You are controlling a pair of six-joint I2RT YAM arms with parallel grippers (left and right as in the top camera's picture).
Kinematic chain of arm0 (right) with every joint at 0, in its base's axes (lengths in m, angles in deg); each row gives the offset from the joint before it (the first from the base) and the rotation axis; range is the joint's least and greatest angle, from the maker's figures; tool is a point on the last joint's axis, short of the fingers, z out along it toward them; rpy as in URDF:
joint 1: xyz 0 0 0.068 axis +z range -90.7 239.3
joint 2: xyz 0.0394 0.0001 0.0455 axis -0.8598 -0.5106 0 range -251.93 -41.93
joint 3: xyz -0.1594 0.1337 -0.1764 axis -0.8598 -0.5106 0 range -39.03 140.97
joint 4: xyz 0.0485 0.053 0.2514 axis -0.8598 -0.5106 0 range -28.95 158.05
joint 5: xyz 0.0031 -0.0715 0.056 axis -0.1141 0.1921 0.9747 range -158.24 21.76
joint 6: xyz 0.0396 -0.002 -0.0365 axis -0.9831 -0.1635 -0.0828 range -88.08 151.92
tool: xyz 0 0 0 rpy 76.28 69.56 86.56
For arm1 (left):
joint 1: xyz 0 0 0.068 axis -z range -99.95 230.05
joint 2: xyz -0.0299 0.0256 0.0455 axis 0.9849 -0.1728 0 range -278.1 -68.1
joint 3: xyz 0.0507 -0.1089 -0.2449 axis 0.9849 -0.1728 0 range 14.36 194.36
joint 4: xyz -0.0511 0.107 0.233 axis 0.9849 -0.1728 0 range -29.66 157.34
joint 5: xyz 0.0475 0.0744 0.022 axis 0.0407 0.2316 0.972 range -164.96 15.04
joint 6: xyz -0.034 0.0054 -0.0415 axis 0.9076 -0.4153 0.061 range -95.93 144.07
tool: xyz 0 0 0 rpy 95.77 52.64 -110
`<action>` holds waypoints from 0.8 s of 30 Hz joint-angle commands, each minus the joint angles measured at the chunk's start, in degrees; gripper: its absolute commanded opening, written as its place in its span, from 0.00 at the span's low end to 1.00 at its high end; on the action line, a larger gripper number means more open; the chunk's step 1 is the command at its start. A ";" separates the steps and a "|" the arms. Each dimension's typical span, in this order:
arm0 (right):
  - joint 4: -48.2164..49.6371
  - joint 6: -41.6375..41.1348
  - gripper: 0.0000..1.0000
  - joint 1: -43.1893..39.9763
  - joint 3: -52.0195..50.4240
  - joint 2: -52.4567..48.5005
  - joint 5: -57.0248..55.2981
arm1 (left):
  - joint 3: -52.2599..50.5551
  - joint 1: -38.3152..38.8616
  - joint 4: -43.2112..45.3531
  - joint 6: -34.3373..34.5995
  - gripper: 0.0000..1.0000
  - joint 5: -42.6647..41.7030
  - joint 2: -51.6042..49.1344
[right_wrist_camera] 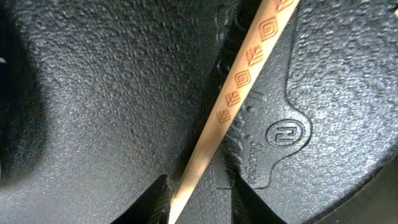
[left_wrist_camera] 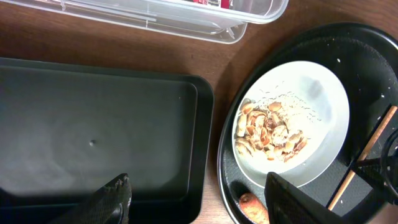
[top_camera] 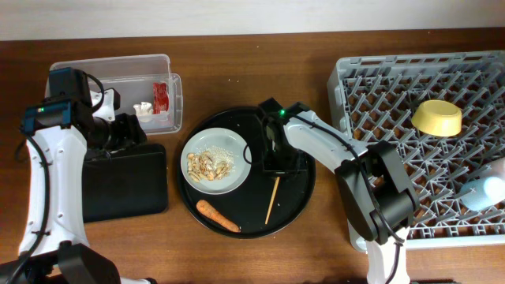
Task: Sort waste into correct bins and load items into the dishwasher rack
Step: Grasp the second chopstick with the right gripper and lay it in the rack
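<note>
On the wooden table (top_camera: 237,55) | dishwasher rack (top_camera: 379,102) right | pale wall (top_camera: 237,16) behind

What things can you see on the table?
dishwasher rack: one, grey, right
yellow bowl: one, yellow, in rack
blue cup: one, pale blue, rack's right edge
round tray: one, black, middle
plate: one, pale grey, on round tray
nut shells: pile, beige, on plate
carrot: one, orange, on round tray
chopstick: one, wooden, on round tray
clear tub: one, clear, far left
wrapper: one, red, in tub
paper: one, white, in tub
flat tray: one, black, left
left gripper: one, black, open, near flat tray
right gripper: one, black, open astride chopstick
</note>
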 commanded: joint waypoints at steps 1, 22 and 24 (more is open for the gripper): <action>1.01 -0.37 0.15 0.37 -0.83 -3.10 -0.24 | 0.20 -0.11 -0.07 -0.50 0.68 -0.61 1.03; -25.29 34.40 0.04 -33.88 9.57 18.01 -1.73 | 0.20 -0.11 -0.09 -0.52 0.68 -0.59 1.03; -22.16 36.41 0.04 -33.86 2.80 18.01 -1.77 | 0.20 -0.11 -0.09 -0.52 0.68 -0.61 1.03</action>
